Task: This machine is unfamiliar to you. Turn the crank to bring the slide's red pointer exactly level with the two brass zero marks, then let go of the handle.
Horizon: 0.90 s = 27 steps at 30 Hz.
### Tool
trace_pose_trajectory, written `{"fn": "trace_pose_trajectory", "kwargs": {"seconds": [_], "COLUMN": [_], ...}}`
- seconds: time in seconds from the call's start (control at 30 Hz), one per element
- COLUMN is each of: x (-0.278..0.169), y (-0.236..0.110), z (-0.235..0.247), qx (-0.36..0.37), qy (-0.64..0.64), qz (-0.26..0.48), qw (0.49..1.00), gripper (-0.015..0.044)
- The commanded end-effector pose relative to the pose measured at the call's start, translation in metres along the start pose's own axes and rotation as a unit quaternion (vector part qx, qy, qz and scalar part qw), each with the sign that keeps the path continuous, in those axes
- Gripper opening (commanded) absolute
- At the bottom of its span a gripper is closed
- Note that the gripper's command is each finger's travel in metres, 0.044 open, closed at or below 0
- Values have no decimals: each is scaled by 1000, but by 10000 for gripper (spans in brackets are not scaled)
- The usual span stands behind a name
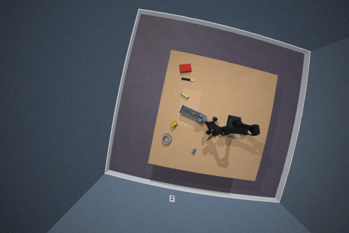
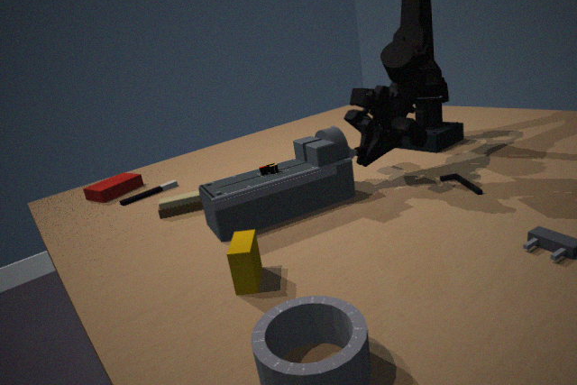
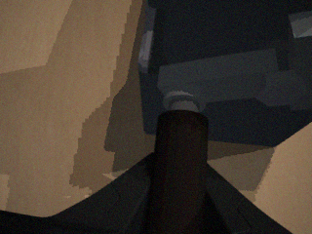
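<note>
Nearest in the exterior view stood a grey ring [image 2: 279,325], and just past it a yellow block [image 2: 242,261] stood on end. A small grey two-pronged part [image 2: 552,239] lay off to the right.

Behind the yellow block sat the long grey machine [image 2: 279,194]. On its top, the slide's red pointer [image 2: 267,168] sat about halfway along the track. The brass zero marks were too small to make out, so it could not be told if the pointer was level with them.

At the machine's far right end was the round crank [image 2: 333,138]. The gripper [image 2: 361,152] was squeezed nearly shut on the dark handle [image 3: 175,175], which the wrist view showed sticking out between its fingers toward the machine's grey face.

So the turning step looked to be in hand. The next move probably called for slow, small turns, then opening the fingers.

Farther left lay a tan block [image 2: 179,204], a black pen [image 2: 148,192] and a red block [image 2: 113,186]. A black L-shaped key [image 2: 461,182] lay to the right.
</note>
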<state>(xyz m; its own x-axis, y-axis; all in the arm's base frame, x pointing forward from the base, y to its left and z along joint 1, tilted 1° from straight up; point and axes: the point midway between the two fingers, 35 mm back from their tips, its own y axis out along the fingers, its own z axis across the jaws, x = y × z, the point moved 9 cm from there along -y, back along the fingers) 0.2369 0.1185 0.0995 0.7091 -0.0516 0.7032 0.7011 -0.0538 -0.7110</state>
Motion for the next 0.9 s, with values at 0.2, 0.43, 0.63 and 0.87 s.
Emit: {"fn": "trace_pose_trajectory", "kwargs": {"seconds": [0.2,0.43,0.63,0.87], "x": [9,14,19,24], "y": [-11,-16,-22,-27], "z": [3,2,-1,-7], "qx": [5,5,5,5], "qy": [1,1,1,1], "qz": [-7,-7,-7,-7], "qw": [1000,1000,1000,1000], "gripper": [0,0,0,0]}}
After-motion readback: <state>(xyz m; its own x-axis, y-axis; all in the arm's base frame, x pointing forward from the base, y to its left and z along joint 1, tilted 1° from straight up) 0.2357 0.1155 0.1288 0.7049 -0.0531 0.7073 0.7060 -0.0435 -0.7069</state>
